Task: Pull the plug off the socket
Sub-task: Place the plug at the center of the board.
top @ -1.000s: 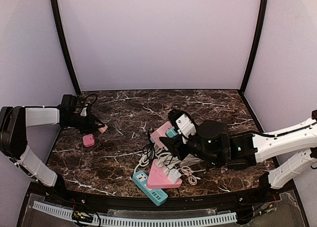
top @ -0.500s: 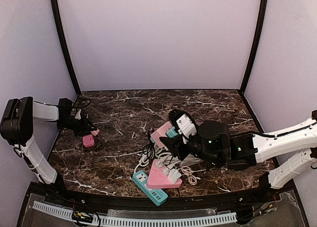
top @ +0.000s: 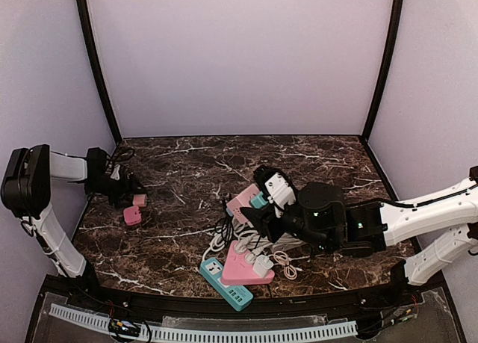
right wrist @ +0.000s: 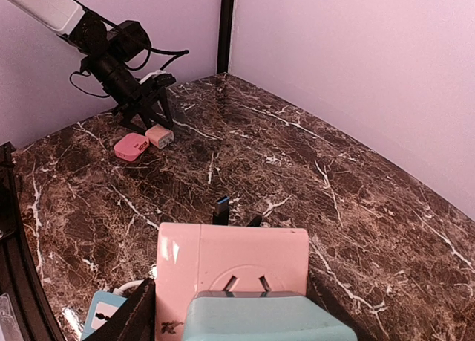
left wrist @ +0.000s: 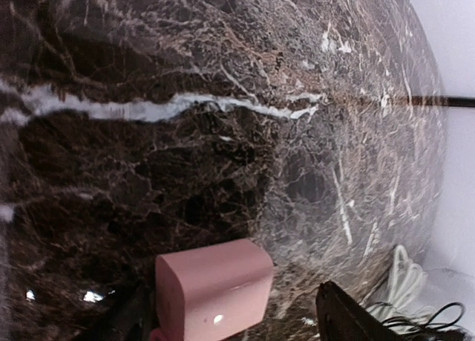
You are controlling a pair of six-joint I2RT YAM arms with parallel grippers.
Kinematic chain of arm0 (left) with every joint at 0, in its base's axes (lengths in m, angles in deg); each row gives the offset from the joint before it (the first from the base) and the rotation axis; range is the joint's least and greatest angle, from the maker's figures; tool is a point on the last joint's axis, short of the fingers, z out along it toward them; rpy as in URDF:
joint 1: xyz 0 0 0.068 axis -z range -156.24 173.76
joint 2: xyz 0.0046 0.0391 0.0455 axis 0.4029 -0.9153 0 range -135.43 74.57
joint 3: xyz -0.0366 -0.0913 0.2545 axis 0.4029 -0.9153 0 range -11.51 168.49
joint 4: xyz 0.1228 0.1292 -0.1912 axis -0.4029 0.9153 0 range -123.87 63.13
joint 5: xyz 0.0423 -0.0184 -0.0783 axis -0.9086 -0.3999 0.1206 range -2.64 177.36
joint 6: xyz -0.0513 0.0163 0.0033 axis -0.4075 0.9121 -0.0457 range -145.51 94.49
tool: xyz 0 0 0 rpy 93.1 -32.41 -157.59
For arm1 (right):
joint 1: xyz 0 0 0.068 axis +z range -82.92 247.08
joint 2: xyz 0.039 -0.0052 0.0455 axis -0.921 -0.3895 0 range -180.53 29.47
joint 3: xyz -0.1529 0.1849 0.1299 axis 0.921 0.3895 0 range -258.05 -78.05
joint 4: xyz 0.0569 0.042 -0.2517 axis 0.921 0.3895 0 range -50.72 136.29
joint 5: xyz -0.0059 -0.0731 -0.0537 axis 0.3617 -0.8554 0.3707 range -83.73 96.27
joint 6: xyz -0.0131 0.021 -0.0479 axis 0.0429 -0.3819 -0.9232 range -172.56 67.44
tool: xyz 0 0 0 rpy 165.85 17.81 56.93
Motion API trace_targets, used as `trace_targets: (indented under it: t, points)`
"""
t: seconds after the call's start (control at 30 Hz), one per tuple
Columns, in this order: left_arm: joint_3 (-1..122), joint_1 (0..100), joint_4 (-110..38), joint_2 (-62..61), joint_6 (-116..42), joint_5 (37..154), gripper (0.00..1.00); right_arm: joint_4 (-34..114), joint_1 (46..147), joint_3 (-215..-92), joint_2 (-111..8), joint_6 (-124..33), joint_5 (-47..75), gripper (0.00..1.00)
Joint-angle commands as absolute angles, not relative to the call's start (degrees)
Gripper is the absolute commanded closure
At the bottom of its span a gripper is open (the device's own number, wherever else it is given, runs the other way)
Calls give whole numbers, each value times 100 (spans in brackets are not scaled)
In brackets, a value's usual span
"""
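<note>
Closest to the near edge of the bench (top: 314,160) lies the teal power strip (top: 224,282), and touching it the pink power strip (top: 243,268) with a white plug (top: 263,265) seated in it; that plug looks like work not yet done. Just beyond, a tangle of cables (top: 222,237) runs under the right hand (top: 252,220), which hangs well above the pile. Its wrist view is filled by a pink socket block (right wrist: 231,267) with a teal block (right wrist: 267,319) in front, but whether the fingers clamp either one I cannot tell.

Well apart, at the left edge, the left hand (top: 133,193) stands with its fingers apart; a pink plug (left wrist: 211,285) rests on the bench between them, unclamped, with a clear gap on one side. A second pink plug (top: 132,216) lies just nearer; both are free of any socket.

I judge the step to be setting a pulled plug aside. The next move calls for lifting the left hand clear without nudging either pink plug, then crossing to the pile for the white plug, with the strip held down while it is pulled straight out.

The cables crowd that plug and may snag a finger; the right arm covers much of the heap, so room for a second hand is tight. The far half of the bench carries nothing that matters here.
</note>
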State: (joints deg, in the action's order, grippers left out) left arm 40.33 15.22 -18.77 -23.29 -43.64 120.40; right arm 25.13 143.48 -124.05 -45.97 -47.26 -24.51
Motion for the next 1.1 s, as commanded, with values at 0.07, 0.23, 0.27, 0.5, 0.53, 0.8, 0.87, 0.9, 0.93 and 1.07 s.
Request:
trace_targets:
  t: [0.07,0.23,0.27,0.5,0.53,0.8,0.87,0.9,0.93,1.07]
  points:
    - [4073,1479,-1637,-2137,-4297,11823,10,1898,14298,-12609,-4637,-4714,-2447,100]
    - [4055,1479,-1642,-1924,-4283,11702,1,1977,14249,-12654,-4655,-4670,-2346,100]
    - [4046,1479,-1639,-1797,-4261,11600,1,2000,14224,-12671,-4667,-4648,-2307,100]
    - [3869,1478,-1932,-652,-4104,11224,1,2468,13956,-12979,-4700,-4429,-1870,100]
    - [3813,1479,-2058,-544,-4097,11259,1,2510,13924,-13008,-4692,-4423,-1822,100]
    - [3428,1678,-2937,224,-4141,12255,1,2996,13339,-13172,-4609,-4085,-1054,100]
    - [3421,1975,-2969,340,-4011,12371,1,3073,13112,-13182,-4558,-3965,-702,100]
    - [3424,2225,-2966,415,-3896,12435,1,3102,12945,-13173,-4511,-3873,-526,100]
    - [3426,2393,-2970,460,-3852,12475,1,3129,12808,-13171,-4457,-3797,-326,100]
    - [3476,3176,-3127,640,-3577,12892,1,3138,12107,-13051,-4183,-3376,664,100]
